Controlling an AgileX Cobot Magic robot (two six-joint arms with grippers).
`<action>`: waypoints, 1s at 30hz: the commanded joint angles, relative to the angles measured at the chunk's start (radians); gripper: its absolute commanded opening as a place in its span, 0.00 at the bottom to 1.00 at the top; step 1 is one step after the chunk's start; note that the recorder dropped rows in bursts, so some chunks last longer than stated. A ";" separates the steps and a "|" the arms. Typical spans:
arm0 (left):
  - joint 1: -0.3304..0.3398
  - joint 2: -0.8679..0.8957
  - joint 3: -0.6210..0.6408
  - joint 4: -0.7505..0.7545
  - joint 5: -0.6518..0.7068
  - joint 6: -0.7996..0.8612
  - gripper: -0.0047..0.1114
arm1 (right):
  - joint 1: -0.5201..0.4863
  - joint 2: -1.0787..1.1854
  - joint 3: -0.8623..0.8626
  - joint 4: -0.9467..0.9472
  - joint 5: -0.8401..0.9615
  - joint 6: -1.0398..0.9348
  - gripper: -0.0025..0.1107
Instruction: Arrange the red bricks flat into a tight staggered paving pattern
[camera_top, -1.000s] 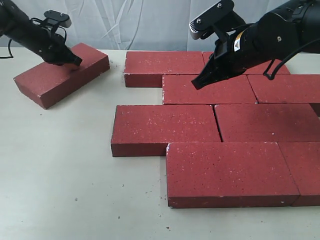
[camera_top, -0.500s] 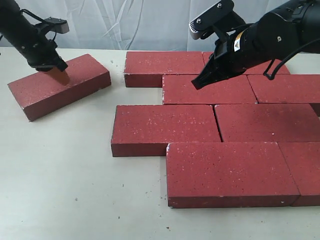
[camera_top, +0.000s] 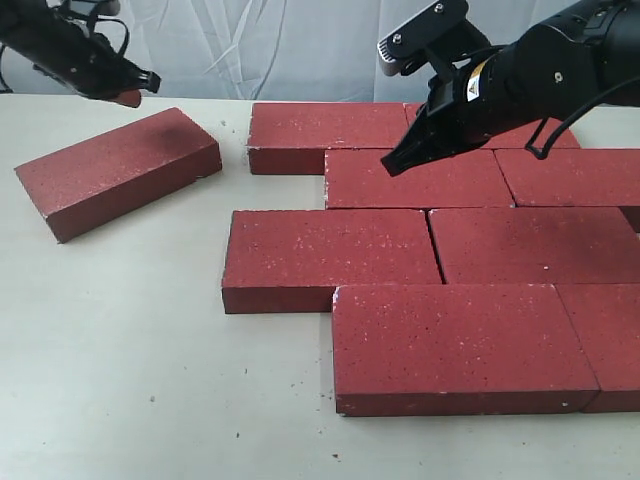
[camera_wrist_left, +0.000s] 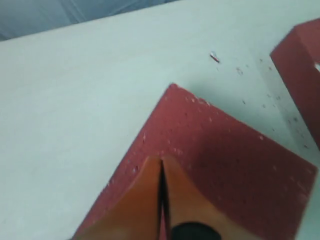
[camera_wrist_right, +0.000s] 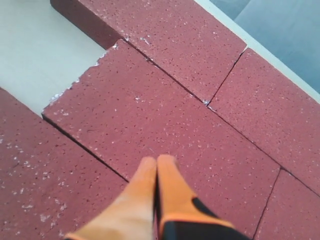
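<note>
Several dark-red bricks lie flat in staggered rows on the right, among them a second-row brick (camera_top: 418, 180) and a front brick (camera_top: 455, 345). One loose brick (camera_top: 118, 170) lies askew at the left, apart from the rows; its corner (camera_wrist_left: 235, 165) fills the left wrist view. My left gripper (camera_top: 130, 97) hovers above and behind that brick, shut and empty, its orange fingers (camera_wrist_left: 145, 200) pressed together. My right gripper (camera_top: 390, 166) hangs well above the second-row brick (camera_wrist_right: 165, 125), shut with nothing held.
The pale tabletop (camera_top: 130, 350) spreads to the left and front of the bricks, dotted with small red crumbs. A grey curtain (camera_top: 280, 40) hangs behind the table. The end of the back-row brick (camera_wrist_left: 300, 75) shows near the loose brick.
My left gripper has lifted off the loose brick and drawn back and up. The loose brick was turned and shifted slightly leftward before that. The right arm has stayed still.
</note>
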 joint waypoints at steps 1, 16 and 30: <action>-0.023 0.074 -0.029 -0.013 -0.163 -0.033 0.04 | -0.004 -0.002 0.007 0.003 -0.013 -0.003 0.01; -0.032 0.240 -0.251 0.064 -0.088 -0.133 0.04 | -0.004 -0.002 0.007 0.003 -0.024 -0.003 0.01; -0.032 0.229 -0.253 0.055 0.112 -0.097 0.04 | -0.004 -0.002 0.007 0.008 -0.024 -0.003 0.01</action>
